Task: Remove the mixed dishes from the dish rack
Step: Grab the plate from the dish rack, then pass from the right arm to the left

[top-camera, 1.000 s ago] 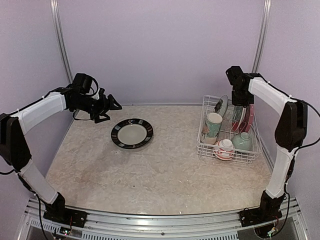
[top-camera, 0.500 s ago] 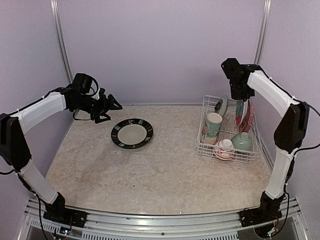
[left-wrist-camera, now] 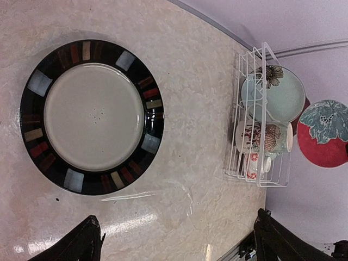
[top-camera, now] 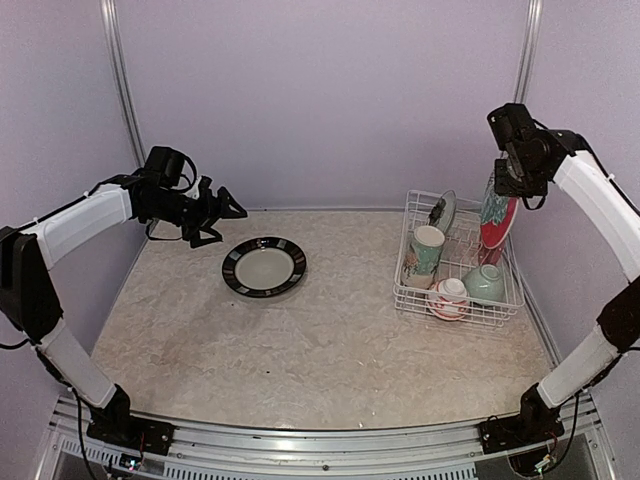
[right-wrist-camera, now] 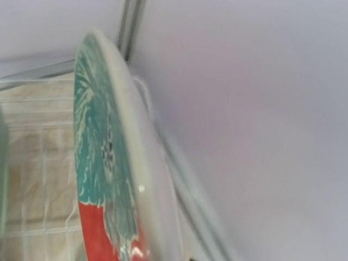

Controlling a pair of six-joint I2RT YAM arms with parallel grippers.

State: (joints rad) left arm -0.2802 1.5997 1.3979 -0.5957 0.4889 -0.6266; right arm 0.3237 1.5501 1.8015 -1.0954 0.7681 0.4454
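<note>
Red and teal glaze marks the floral plate (top-camera: 497,218) that hangs on edge from the right tool (top-camera: 509,183), whose jaws are clamped on its upper rim. The plate hangs in the air over the far right corner of the dish rack (top-camera: 455,308), its lower edge just above the wire wall, and its patterned face is turned toward the left side of the bench (top-camera: 330,350). In the right wrist view the same plate (right-wrist-camera: 103,163) fills the frame edge-on, with the rack wires blurred behind it.

Inside the rack stand a light teal plate (top-camera: 443,212) upright at the far side, a tall patterned mug (top-camera: 425,250) at the left, a white-pink bowl (top-camera: 449,297) at the near side, and a mint green bowl (top-camera: 485,283) just beside it to the right.

The left tool (top-camera: 225,213) hovers with its jaws spread wide and nothing between them, above the far left of the bench. A black-rimmed plate (top-camera: 264,267) lies flat on the bench just below and to the right of it, well apart from the rack. The left wrist view looks down on this plate (left-wrist-camera: 93,117), clear of both fingers (left-wrist-camera: 81,244).
</note>
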